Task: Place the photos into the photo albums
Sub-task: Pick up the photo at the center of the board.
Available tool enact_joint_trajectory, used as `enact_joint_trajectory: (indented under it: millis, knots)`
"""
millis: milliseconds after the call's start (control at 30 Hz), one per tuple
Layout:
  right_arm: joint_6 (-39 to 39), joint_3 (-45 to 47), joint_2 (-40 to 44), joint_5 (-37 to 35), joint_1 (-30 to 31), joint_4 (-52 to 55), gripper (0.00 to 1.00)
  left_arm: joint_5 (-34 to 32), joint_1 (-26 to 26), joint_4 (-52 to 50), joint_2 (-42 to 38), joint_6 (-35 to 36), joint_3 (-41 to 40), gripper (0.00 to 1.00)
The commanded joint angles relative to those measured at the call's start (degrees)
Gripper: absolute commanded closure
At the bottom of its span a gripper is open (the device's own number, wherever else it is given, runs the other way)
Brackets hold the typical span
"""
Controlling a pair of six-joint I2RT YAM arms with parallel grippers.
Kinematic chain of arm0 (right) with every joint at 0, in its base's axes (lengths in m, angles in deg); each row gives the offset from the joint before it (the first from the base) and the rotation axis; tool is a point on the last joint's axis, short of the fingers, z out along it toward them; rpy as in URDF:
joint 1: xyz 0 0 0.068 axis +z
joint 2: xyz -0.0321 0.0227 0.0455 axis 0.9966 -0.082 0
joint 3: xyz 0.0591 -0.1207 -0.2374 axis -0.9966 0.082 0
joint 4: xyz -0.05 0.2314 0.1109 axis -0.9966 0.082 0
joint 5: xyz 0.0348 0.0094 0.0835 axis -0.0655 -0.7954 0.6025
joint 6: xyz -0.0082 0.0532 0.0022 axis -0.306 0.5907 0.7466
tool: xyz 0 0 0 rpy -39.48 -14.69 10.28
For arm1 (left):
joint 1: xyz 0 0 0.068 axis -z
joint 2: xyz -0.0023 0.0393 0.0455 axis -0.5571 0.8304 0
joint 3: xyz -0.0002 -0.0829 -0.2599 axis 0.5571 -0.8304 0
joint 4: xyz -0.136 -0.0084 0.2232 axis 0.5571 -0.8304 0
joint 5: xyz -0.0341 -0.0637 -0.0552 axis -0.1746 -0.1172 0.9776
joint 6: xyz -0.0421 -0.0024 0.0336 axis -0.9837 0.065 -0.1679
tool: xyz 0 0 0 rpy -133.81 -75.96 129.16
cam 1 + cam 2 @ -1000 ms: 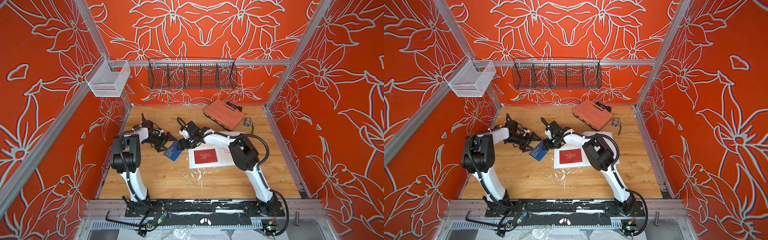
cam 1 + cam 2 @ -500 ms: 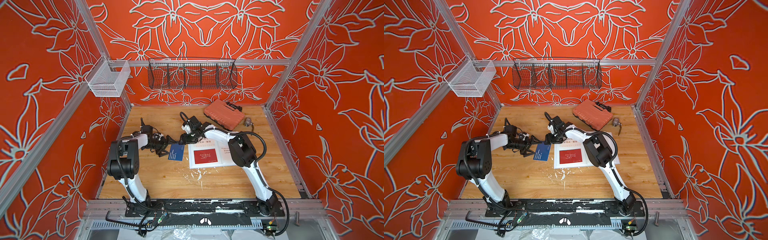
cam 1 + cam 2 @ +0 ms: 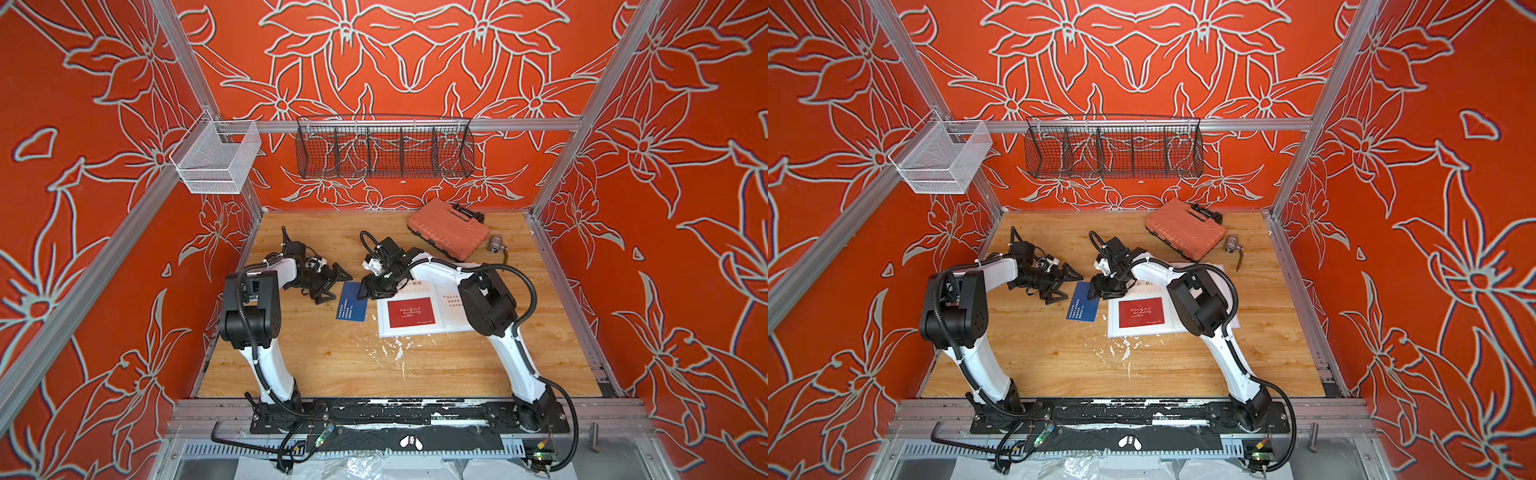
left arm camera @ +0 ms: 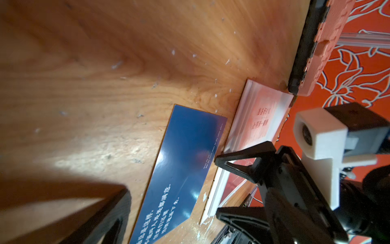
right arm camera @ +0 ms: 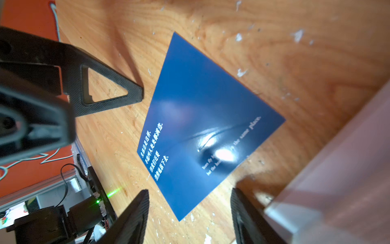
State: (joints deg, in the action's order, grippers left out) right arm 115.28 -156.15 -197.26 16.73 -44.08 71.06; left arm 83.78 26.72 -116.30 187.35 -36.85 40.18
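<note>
Orange flowered walls (image 3: pixel 399 62) boxed in the wooden tabletop (image 3: pixel 332 365), where the navy blue card (image 3: pixel 351 301) lay flat just beside the open photo album (image 3: pixel 415 331), whose page nearer the card already carried the dark red card (image 3: pixel 410 312). Your step, I judged, was lifting that blue card. Since it looked thin, glossy and flush with the wood, you would have done best to come down low at its edge, tip it up against one finger and only then close, bracing it with the other arm against sliding. Your right gripper (image 5: pixel 190 191) hung over the card's edge nearest the album, jaws parted with nothing pinched; your left gripper (image 3: pixel 337 286) stood spread wide and empty just beside the card's edge away from the album
</note>
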Motion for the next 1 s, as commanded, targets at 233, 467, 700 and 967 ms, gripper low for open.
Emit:
enact_joint_trajectory:
  millis: [233, 467, 700, 967]
  knots:
    - [3.45, -0.06, -3.99, 2.38, 0.29, 3.31, 0.36, 5.24, 0.35, 0.98, 2.05, 0.29, -5.19, 0.03]
    - [6.10, 1.52, -3.41, 1.42, -0.49, 1.85, 0.36, 8.47, -0.06, 3.14, 0.52, -1.26, -6.73, 0.03]
    - [6.80, 1.29, -3.69, 1.18, -0.78, 2.08, 0.36, 3.64, -0.70, 1.20, -1.71, 0.19, -6.22, 0.03]
    - [9.35, 1.69, -3.23, 0.36, -1.55, 1.99, 0.36, -2.85, 0.94, -3.16, -0.47, 4.70, -2.00, 0.03]
